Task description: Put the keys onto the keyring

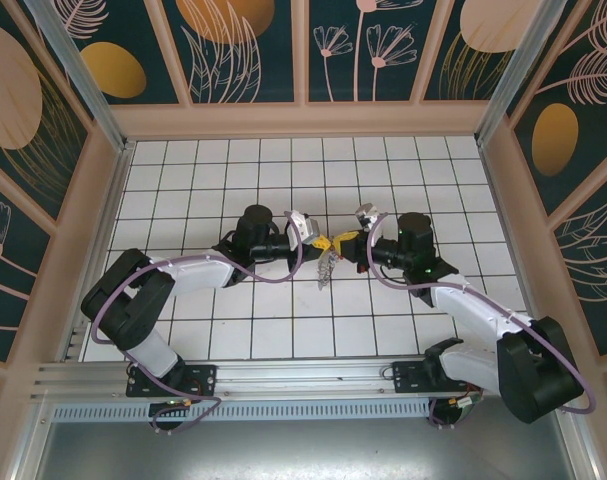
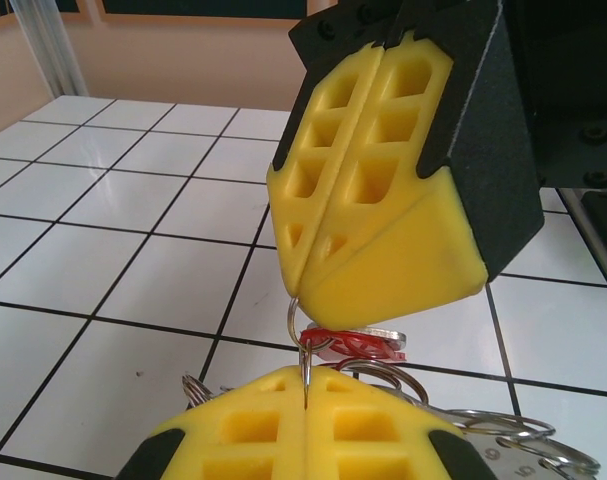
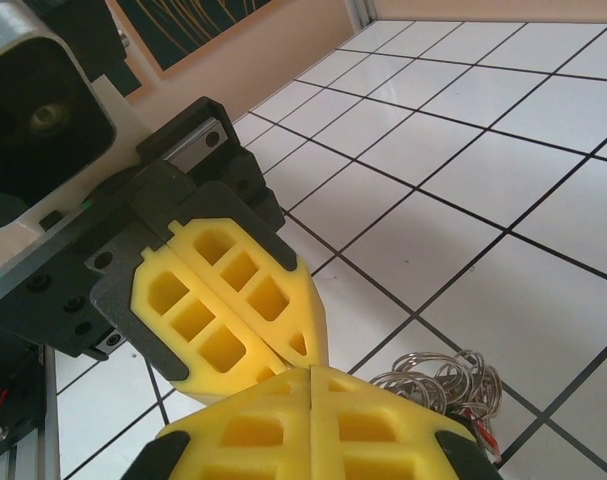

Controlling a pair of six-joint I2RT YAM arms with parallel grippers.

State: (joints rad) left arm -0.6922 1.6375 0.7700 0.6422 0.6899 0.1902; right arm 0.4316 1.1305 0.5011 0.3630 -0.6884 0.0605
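Note:
My two grippers meet tip to tip above the middle of the tiled floor, the left gripper (image 1: 324,243) facing the right gripper (image 1: 347,239). The keyring (image 1: 326,268) hangs under them as a bunch of silvery loops. In the left wrist view my left gripper (image 2: 307,374) is shut on a thin metal ring seen edge-on, with more of the keyring's loops (image 2: 503,432) at the lower right. The right gripper (image 2: 292,288) is shut above it, and a small wire loop comes out of its seam. A red-headed key (image 2: 368,346) hangs on that loop, between the two sets of fingers.
White tiled floor (image 1: 233,180) inside a walled booth with patterned panels. In the right wrist view the keyring's loops (image 3: 438,385) lie just right of my right gripper (image 3: 312,372), with the left gripper (image 3: 293,350) pressed against it. An aluminium rail (image 1: 283,375) runs along the near edge.

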